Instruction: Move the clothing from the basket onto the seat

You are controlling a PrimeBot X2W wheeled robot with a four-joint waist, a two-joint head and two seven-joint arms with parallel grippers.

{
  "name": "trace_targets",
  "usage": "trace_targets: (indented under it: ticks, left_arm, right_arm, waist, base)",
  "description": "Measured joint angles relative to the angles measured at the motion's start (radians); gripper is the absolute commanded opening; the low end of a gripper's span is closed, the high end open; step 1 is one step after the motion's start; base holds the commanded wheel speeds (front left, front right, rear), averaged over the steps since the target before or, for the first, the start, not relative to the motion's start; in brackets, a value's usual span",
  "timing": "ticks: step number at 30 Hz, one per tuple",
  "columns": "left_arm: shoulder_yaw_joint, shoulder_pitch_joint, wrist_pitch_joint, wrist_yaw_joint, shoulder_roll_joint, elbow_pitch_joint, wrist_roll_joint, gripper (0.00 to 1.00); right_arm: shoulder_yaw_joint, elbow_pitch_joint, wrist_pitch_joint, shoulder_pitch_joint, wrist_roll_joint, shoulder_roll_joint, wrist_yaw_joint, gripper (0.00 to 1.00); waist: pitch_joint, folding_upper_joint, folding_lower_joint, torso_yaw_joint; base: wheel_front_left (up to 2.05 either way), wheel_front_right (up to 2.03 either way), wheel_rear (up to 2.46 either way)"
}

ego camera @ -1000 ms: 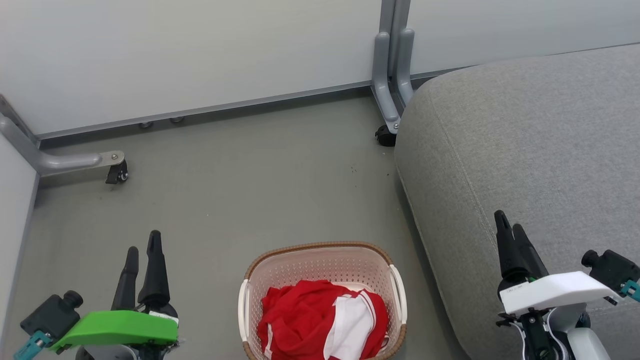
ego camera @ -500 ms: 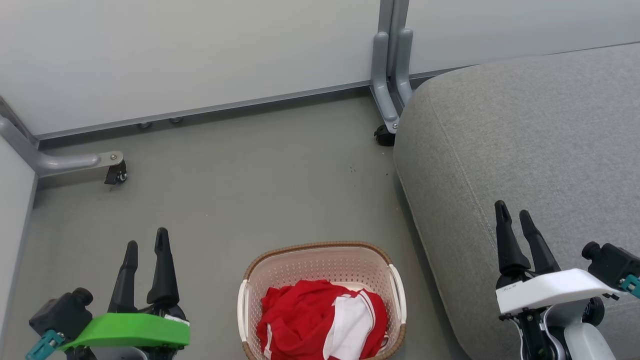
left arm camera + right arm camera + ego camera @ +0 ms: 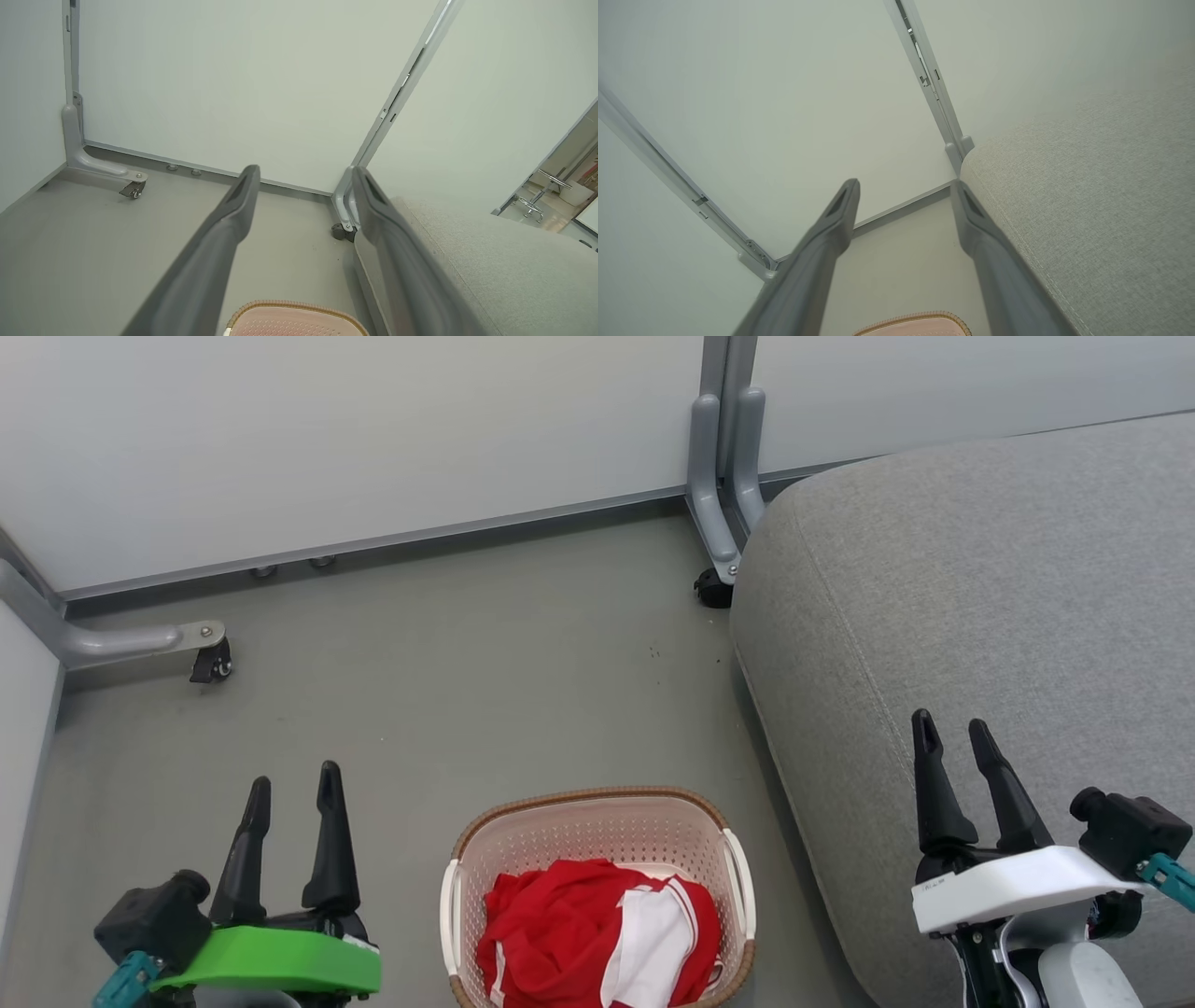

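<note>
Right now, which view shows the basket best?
The head view: the basket shows from above, rim, handles and perforated walls, clothing inside. The left wrist view catches its far rim; the right wrist view, a rim sliver.

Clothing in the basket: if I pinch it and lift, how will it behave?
Probably floppy: the clothing lies crumpled in folds, so it should drape and trail. Likely light, being thin fabric. It looks bunched together, so a pinch may lift it all together.

Everything is lit brightly and evenly, only a faint shadow is cast on the floor (image 3: 560, 709) beside the seat (image 3: 980, 616), the dark fingers (image 3: 201, 266) are blurred close to both wrist lenses, and the right wrist view is washed pale.
</note>
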Motion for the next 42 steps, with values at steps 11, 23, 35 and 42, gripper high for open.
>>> trace_targets:
  ticks: [11,23,35,42]
  left_arm:
    - [-0.025,0.018,-0.026,-0.010,0.002,-0.018,0.112,1.00]
    - [-0.019,0.043,-0.053,-0.013,0.002,-0.019,0.189,1.00]
    - [-0.030,0.051,-0.078,0.003,0.002,-0.042,0.269,1.00]
    - [-0.032,0.061,-0.091,0.004,0.002,-0.045,0.312,1.00]
  right_arm:
    - [0.010,-0.013,-0.027,0.007,-0.106,-0.001,0.000,1.00]
    - [0.044,-0.026,-0.053,0.025,-0.219,-0.002,0.000,1.00]
    - [0.050,-0.044,-0.077,0.030,-0.316,-0.003,0.000,1.00]
    - [0.055,-0.055,-0.090,0.035,-0.367,-0.003,0.000,1.00]
  waist:
    - [-0.009,0.0000,0.0000,-0.003]
    - [-0.020,0.0000,0.0000,-0.009]
    - [-0.016,0.0000,0.0000,-0.014]
    - [-0.017,0.0000,0.0000,-0.019]
  base:
    - [0.00,0.00,0.00]
    - [0.00,0.00,0.00]
    - [0.00,0.00,0.00]
    - [0.00,0.00,0.00]
